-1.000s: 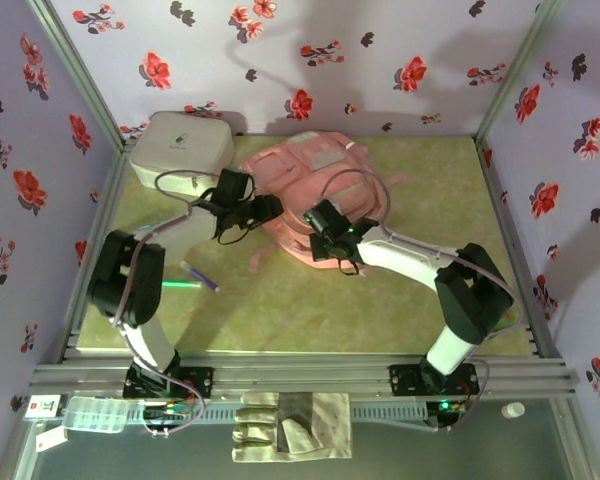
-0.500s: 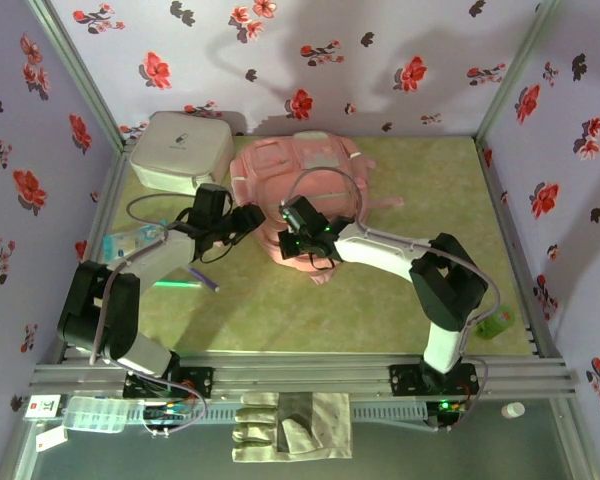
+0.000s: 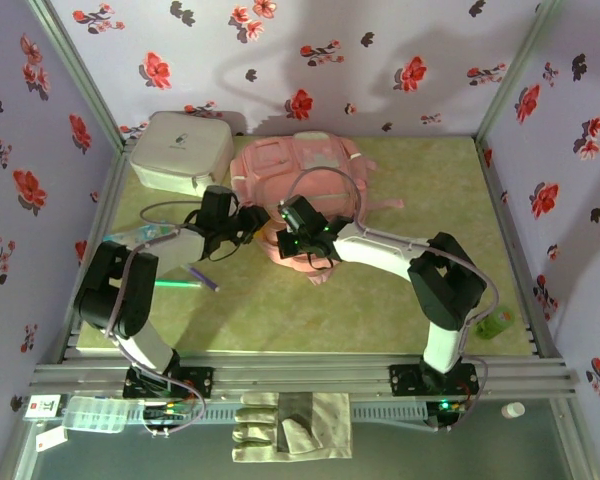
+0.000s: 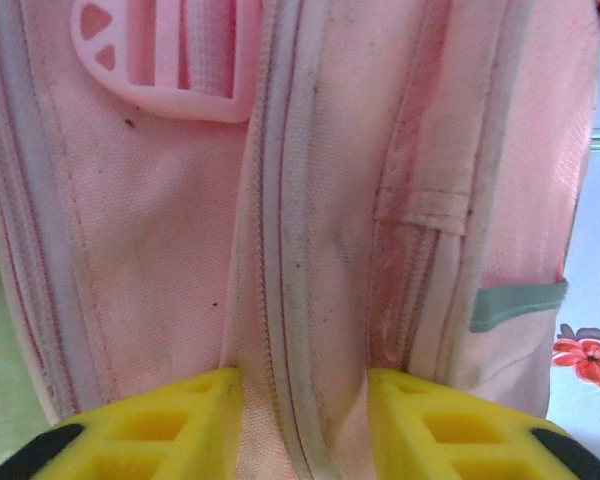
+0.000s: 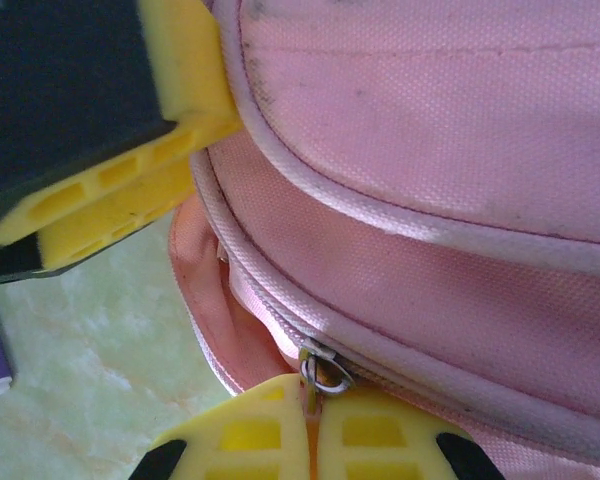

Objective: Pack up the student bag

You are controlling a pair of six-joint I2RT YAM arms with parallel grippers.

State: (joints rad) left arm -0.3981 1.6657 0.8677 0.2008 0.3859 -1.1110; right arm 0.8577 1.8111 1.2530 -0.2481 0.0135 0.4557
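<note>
The student bag (image 3: 302,165), soft and pink, lies at the back middle of the table. My left gripper (image 3: 254,218) is at its near left edge. In the left wrist view that gripper (image 4: 305,405) is closing on a fold of bag (image 4: 320,230) fabric carrying a zip seam between its yellow fingers (image 4: 170,425). My right gripper (image 3: 290,235) is just right of it on the bag's near edge. In the right wrist view that gripper (image 5: 315,420) is shut on the zip pull (image 5: 323,376), with the zip parted to the left. The left gripper's yellow finger (image 5: 130,170) presses the bag there.
A white-grey zip case (image 3: 180,150) stands at the back left, touching the bag. A green and purple pen (image 3: 186,282) lies by the left arm, near a clear plastic pouch (image 3: 138,238). A green object (image 3: 498,322) sits at the right edge. A glove (image 3: 290,425) lies in front of the rail.
My right gripper has moved left along the bag's near edge. The bag has shifted and turned, its near part drawn in. In the last half second the left arm's elbow swung in.
</note>
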